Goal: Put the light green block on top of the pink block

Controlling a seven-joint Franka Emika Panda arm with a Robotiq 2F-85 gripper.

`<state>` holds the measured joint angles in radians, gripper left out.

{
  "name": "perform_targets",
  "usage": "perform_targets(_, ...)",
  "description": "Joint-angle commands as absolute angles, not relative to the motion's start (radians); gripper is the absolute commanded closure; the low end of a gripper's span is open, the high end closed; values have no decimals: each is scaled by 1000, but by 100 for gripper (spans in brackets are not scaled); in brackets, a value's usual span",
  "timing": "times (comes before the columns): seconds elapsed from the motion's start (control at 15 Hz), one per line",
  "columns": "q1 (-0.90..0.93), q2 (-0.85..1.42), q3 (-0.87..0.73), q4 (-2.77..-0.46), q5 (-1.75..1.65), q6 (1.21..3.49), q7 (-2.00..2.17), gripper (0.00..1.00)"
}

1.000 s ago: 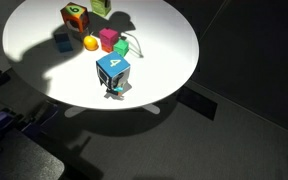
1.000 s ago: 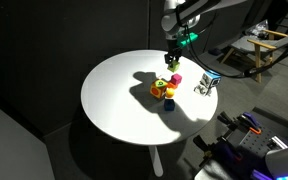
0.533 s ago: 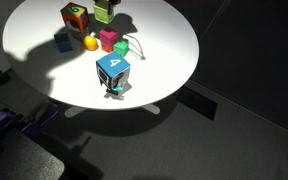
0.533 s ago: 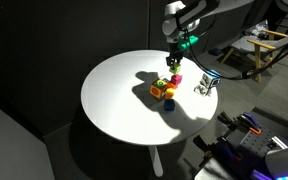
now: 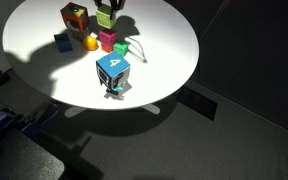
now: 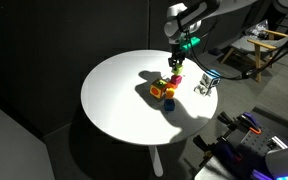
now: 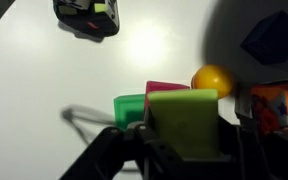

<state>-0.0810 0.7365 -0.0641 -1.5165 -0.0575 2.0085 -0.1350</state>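
My gripper [image 7: 184,135] is shut on the light green block [image 7: 183,120], a pale lime cube held just above the pink block [image 7: 164,88], whose magenta top edge shows behind it. In both exterior views the gripper [image 5: 108,12] [image 6: 174,62] hovers over the pink block [image 5: 108,40] [image 6: 175,77] with the light green block [image 5: 105,19] in its jaws. Whether the two blocks touch cannot be told.
A smaller emerald-green block [image 7: 130,107] lies beside the pink one. An orange ball [image 5: 90,42], an orange-red block [image 5: 74,16], a small blue block [image 5: 62,41] and a big blue numbered cube [image 5: 112,72] stand on the round white table [image 5: 164,50].
The gripper with the light green block has moved down and over toward the pink block. Nothing else moved.
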Motion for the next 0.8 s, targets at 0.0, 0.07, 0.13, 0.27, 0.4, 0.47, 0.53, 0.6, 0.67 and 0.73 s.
perform_targets(0.0, -93, 760, -58, -1474, -54, 1987, -120, 73)
perform_targets(0.07, -91, 764, -60, -1471, -56, 1987, -115, 73)
perform_targets(0.13, -91, 767, -59, -1470, -55, 1985, -113, 73)
perform_targets(0.27, -90, 773, -58, -1467, -54, 1986, -109, 73)
perform_targets(0.4, -91, 779, -57, -1463, -53, 1987, -109, 73)
perform_targets(0.47, -92, 782, -57, -1462, -53, 1987, -110, 73)
perform_targets(0.53, -92, 783, -56, -1461, -52, 1988, -111, 73)
perform_targets(0.6, -92, 785, -56, -1460, -52, 1989, -112, 73)
perform_targets(0.67, -92, 787, -55, -1459, -53, 1989, -113, 73)
perform_targets(0.73, -91, 789, -56, -1458, -53, 1989, -113, 73)
